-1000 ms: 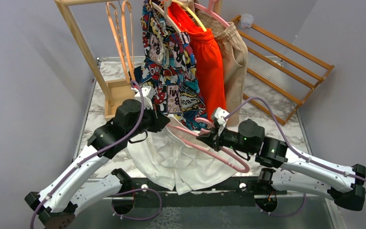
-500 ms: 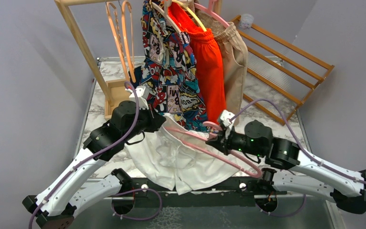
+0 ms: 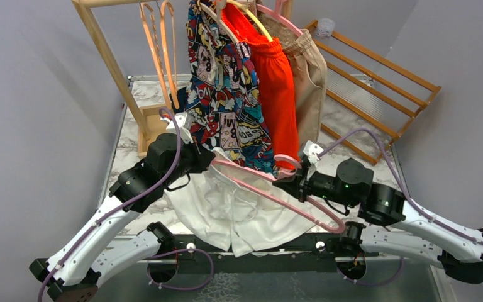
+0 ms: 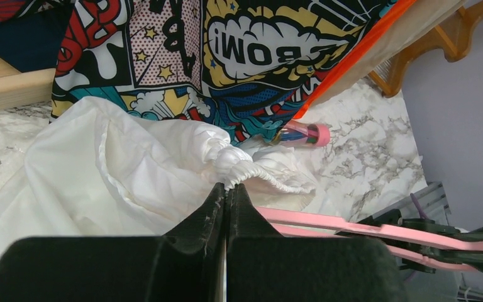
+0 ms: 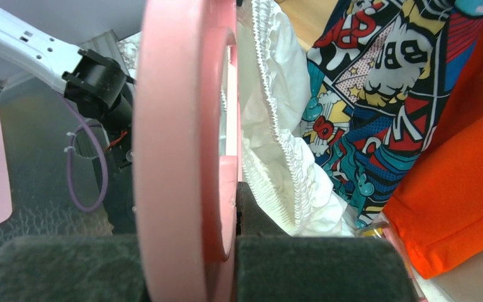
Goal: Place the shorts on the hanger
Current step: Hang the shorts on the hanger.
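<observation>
Both tools are clamped. The left gripper [image 4: 226, 198] has its jaws pressed together on the gathered waistband of the white shorts [image 4: 100, 170], and the right gripper [image 5: 236, 251] is closed tight on the pink hanger [image 5: 176, 126].

In the overhead view the shorts sprawl across the lower middle of the frame on the marble table [image 3: 126, 157]. The hanger runs slantwise over them from centre to lower right.

Crowding in behind (upper middle of the frame) are comic-print shorts [image 3: 226, 94], orange-red shorts [image 3: 277, 82] and a beige garment [image 3: 308, 69], all hanging off a wooden rack [image 3: 110, 56]. The comic hem comes down right behind the white waistband. Two orange hangers [image 3: 160, 50] dangle at upper left, and a slatted wooden frame [image 3: 377, 82] sits at upper right.

On the comic print I can read "BOM!"; the other lettering is cut off.
</observation>
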Available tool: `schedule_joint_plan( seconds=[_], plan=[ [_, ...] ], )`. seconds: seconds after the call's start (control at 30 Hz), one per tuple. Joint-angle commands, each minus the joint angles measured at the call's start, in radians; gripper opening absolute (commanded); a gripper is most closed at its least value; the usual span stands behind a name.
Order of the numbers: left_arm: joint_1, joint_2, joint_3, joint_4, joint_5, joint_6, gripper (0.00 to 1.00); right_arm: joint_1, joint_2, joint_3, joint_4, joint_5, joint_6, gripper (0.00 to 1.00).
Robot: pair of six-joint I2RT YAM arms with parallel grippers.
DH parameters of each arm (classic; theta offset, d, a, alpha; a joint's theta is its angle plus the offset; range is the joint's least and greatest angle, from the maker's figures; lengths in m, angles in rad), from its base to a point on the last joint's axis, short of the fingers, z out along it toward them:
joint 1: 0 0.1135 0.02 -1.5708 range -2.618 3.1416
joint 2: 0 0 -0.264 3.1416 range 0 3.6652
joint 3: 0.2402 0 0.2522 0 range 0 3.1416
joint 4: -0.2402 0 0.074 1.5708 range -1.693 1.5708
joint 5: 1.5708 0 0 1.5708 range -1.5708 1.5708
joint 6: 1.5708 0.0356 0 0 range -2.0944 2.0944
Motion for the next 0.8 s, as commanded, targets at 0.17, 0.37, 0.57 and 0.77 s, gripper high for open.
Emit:
schedule_joint_plan(
  seconds=[0.17,0.37,0.57,0.77],
  plan=[
    [0.005,-0.009,-0.016,0.061,0.092,-0.045,0.0,0.0,0.108,-0.115,0.406,0.119,0.103,0.01],
    [0.005,-0.013,-0.031,0.118,0.172,-0.083,0.0,0.001,0.256,-0.097,0.515,0.191,0.159,0.01],
    [0.004,-0.027,-0.033,0.132,0.18,-0.085,0.0,0.001,0.387,-0.065,0.636,0.236,0.229,0.01],
    [0.004,-0.037,-0.031,0.132,0.188,-0.079,0.0,0.0,0.495,-0.033,0.752,0.194,0.262,0.01]
  ],
)
